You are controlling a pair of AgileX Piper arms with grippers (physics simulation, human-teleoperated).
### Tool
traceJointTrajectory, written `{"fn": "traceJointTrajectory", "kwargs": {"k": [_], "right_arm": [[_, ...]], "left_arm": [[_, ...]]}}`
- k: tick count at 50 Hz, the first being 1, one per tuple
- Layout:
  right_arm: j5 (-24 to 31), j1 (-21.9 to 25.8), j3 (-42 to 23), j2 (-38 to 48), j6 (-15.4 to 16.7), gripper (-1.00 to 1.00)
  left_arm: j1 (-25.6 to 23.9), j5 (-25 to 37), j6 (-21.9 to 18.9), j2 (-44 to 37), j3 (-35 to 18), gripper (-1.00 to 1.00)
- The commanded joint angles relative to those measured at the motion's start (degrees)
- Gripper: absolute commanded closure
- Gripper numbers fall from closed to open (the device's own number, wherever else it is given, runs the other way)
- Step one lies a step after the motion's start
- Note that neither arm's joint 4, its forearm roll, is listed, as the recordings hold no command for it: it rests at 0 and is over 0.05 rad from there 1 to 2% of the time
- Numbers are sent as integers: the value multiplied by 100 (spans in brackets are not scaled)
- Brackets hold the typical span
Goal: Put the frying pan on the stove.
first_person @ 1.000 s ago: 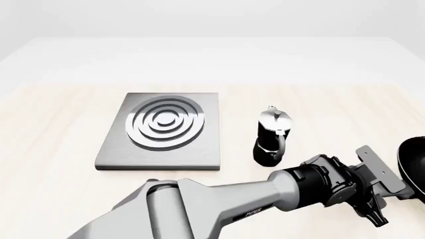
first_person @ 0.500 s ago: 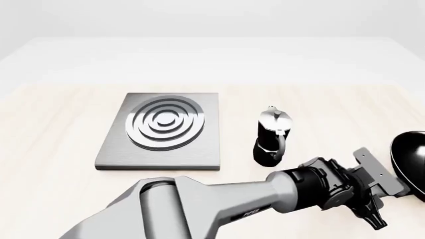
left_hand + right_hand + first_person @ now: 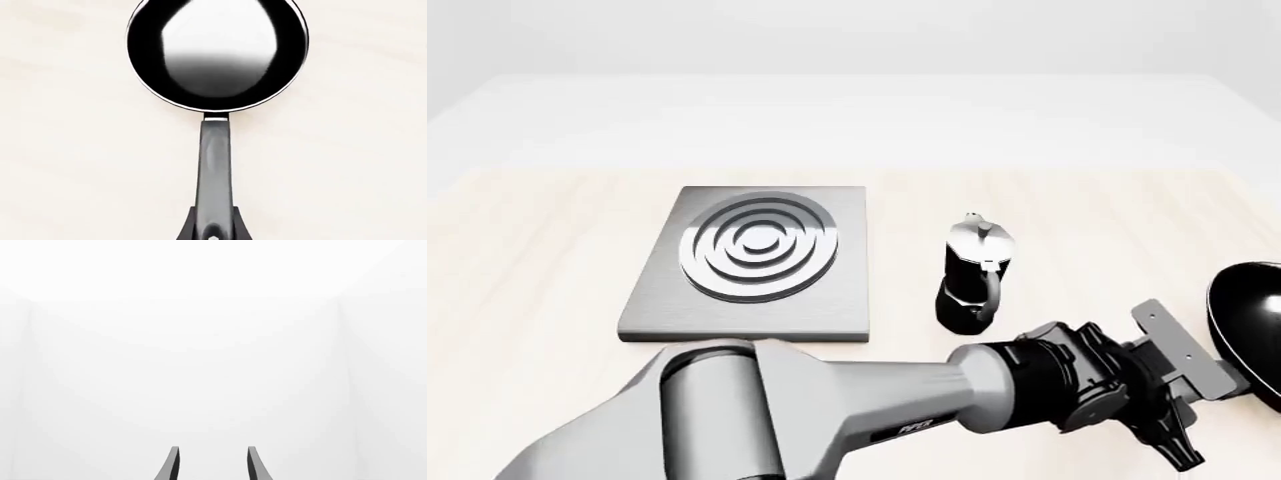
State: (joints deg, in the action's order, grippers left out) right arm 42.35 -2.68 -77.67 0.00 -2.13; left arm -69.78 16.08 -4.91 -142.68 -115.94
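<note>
- Left gripper clamped on the frying pan handle end; the front and left wrist views show that grip.
- Front view: pan at table's right edge, moka pot between it and the stove.
- Pan has shifted left since a second ago.
- Right gripper parted, holding nothing.

The frying pan is glossy black with a pale grey-to-white sheen inside, a thin bright rim and a dark grey handle. The stove is brushed grey with silver concentric rings. The moka pot is black below, silver above. The tabletop is pale beige with faint wood grain. The left arm is light grey
</note>
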Motion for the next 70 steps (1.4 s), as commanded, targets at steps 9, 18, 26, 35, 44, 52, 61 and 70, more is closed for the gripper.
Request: {"fn": "traceJointTrajectory", "kwargs": {"k": [9,18,26,35,44,52,61,70], "right_arm": [[-97,5,101,0,7,-100],[-170,12,173,0,11,-100],[-215,16,209,0,16,-100],[-310,23,301,0,21,-100],[-342,17,325,0,17,-100],[-337,33,324,0,28,-100],[-374,25,334,0,0,-100],[-87,-64,-16,0,-188,-100]], "left_arm": [[105,-97,-68,342,-272,100],[145,-394,-21,743,107,100],[194,-468,-31,974,204,100],[393,-245,-158,900,-133,100],[502,-36,-275,853,-391,100],[651,101,-371,856,-602,100],[767,146,-390,920,-692,100],[996,321,-481,847,-1028,100]]}}
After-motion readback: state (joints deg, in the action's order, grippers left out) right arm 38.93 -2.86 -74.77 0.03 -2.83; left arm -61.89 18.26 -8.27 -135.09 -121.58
